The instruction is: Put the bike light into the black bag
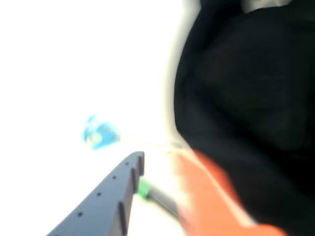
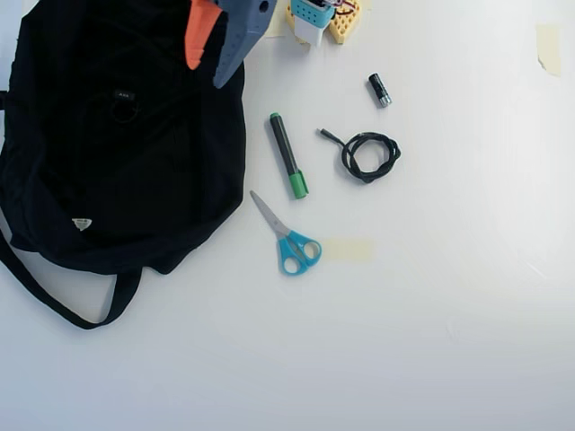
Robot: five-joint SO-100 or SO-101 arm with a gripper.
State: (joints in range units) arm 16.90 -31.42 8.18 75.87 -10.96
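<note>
The black bag (image 2: 108, 180) lies spread at the left of the overhead view and fills the right of the blurred wrist view (image 1: 246, 88). The bike light (image 2: 123, 101), a small black block with a ring loop, rests on the bag's fabric near its upper middle. My gripper (image 2: 207, 74) hangs over the bag's upper right edge, to the right of the light. It is open, with its orange finger (image 2: 199, 31) and grey finger (image 2: 238, 36) apart and nothing between them. The wrist view shows the gripper (image 1: 165, 157) but not the light.
On the white table right of the bag lie a green-capped marker (image 2: 287, 153), blue-handled scissors (image 2: 289, 241), a coiled black cable (image 2: 367, 154) and a short black cylinder (image 2: 379, 90). The arm's base (image 2: 319, 16) stands at the top edge. A bag strap (image 2: 63, 305) loops out at the lower left.
</note>
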